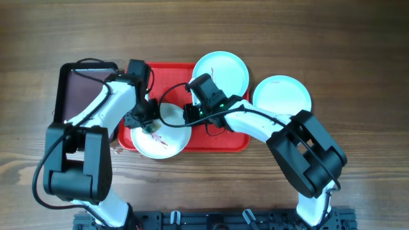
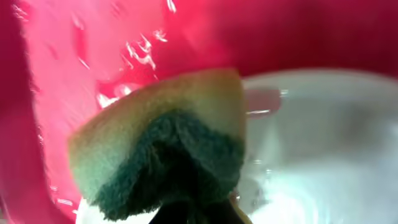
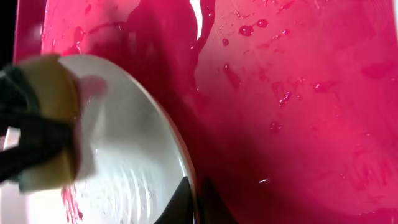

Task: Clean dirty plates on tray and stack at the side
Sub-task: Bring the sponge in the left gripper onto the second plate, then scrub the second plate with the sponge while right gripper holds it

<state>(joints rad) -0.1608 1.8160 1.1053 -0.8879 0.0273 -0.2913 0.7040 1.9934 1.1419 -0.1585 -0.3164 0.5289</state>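
Left claw (image 1: 150, 122) clamps a sponge (image 2: 161, 143) on the white plate (image 3: 137, 155); right claw (image 3: 191, 200) pinches its rim.

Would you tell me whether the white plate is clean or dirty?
Dirty: red smears show on the white plate near the sponge.

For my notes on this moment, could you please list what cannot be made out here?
Left wrist: the sponge hides how the left gripper holds it.
Right wrist: the bottom edge cuts off the right gripper.
Overhead: both grippers cover part of the white plate.
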